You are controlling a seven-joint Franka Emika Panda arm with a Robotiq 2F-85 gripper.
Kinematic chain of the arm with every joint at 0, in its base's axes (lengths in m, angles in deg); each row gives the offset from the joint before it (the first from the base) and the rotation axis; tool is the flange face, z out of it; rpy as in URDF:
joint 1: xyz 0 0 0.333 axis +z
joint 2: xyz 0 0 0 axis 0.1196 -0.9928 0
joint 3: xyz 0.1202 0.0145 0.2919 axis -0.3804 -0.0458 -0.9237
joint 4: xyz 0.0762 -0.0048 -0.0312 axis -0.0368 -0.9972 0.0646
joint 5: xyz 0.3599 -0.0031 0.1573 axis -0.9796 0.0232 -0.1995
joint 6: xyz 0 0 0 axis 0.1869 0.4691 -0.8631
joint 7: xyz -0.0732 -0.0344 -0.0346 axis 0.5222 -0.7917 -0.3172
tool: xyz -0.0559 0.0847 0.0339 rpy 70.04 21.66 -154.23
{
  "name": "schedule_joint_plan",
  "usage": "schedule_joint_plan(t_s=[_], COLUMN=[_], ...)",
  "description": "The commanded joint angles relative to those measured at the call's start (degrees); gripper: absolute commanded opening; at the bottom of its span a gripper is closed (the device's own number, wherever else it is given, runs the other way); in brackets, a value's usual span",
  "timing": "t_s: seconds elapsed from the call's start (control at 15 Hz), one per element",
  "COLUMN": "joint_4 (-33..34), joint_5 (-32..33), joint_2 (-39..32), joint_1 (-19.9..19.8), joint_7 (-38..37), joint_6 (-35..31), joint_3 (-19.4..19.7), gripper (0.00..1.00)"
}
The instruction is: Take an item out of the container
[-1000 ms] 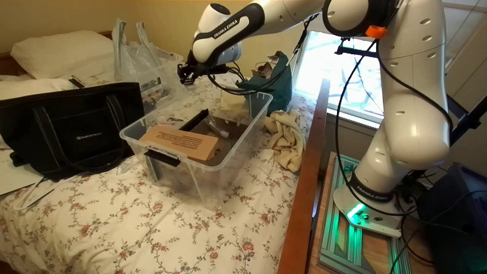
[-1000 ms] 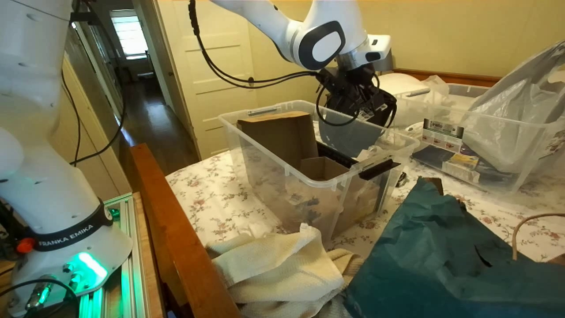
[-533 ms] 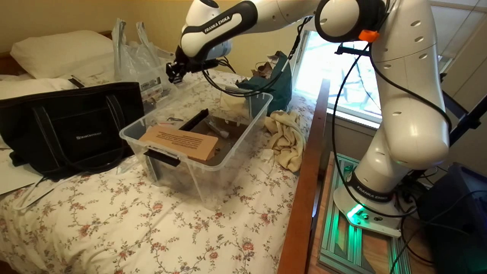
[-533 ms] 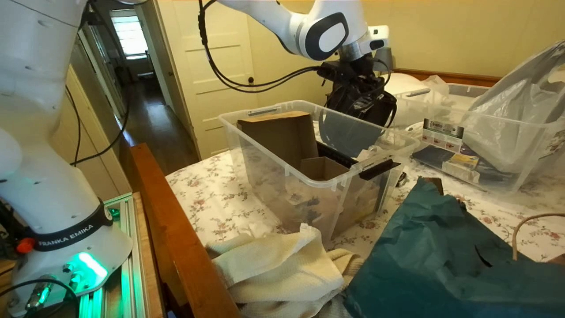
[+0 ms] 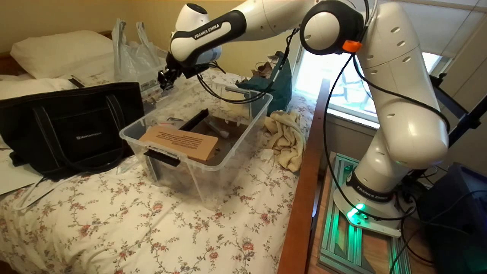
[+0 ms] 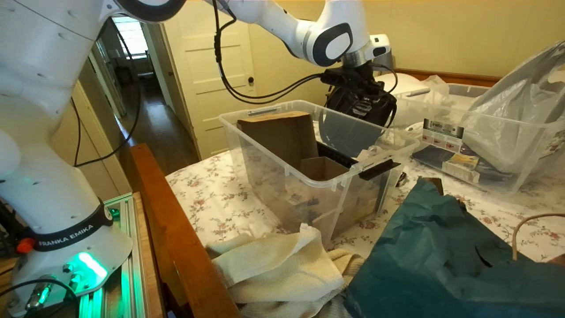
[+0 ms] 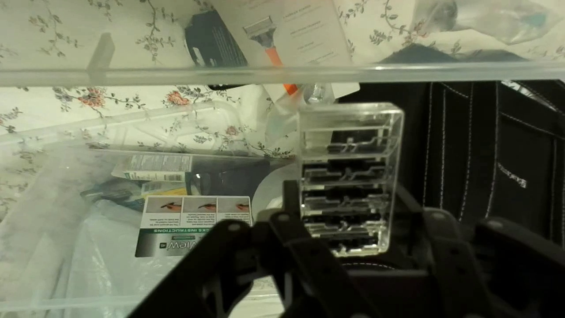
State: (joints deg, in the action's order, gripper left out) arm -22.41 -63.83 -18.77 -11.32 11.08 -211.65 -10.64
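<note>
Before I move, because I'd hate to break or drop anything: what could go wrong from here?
Slipping: the gripper holds the clear slotted plastic case by its lower half in the wrist view, so it might tilt or slide out.
Bumping: a clear tub rim crosses the wrist view near the case; lowering might knock it, though the gap is hard to judge.
Snagging: black cables loop low in both exterior views and could catch as the gripper moves.

Clear tub (image 6: 304,194) on floral bedding (image 6: 207,185) beside cream cloth (image 6: 287,269)
</note>
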Motion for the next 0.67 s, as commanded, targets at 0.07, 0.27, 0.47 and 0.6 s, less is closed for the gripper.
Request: schedule_joint_plan(t_s=[0.07, 0.27, 0.47, 0.6], joint_4=[8.4, 11.6, 14.4, 15.91], joint_5=[1.19, 1.57, 1.88, 1.88], joint_2=[-5.45, -7.79, -9.77, -10.75], joint_1=[-0.86, -0.52, -0.37, -0.4], joint_7=[1.62, 1.68, 1.58, 1.53], joint_6=[2.57, 4.27, 5.94, 6.73], joint_3=[-1.33, -1.1, -0.97, -0.97], gripper=[0.26, 0.26, 0.32, 0.77])
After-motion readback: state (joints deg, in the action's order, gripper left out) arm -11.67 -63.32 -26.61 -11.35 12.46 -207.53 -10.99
